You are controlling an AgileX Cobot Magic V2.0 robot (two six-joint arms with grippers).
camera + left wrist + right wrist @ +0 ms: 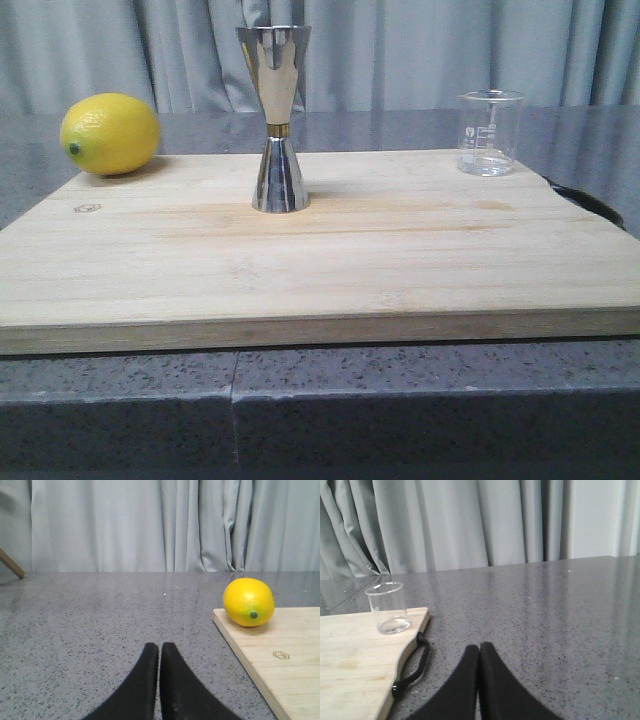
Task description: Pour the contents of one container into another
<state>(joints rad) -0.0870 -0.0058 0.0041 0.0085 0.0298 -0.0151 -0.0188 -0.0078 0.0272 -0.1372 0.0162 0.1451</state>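
Well, beaker (387, 608) (upright), beyond right claw (479, 652)

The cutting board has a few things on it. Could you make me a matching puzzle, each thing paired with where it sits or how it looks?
Things:
1. lemon
2. jigger
3. beaker
4. left tool

Descriptions:
A. clear glass, far right corner of the cutting board
B. black, closed, over the grey counter off the board
C. yellow, far left corner of the board
D. shiny steel, upright near the board's middle

Pairs: 1-C, 2-D, 3-A, 4-B
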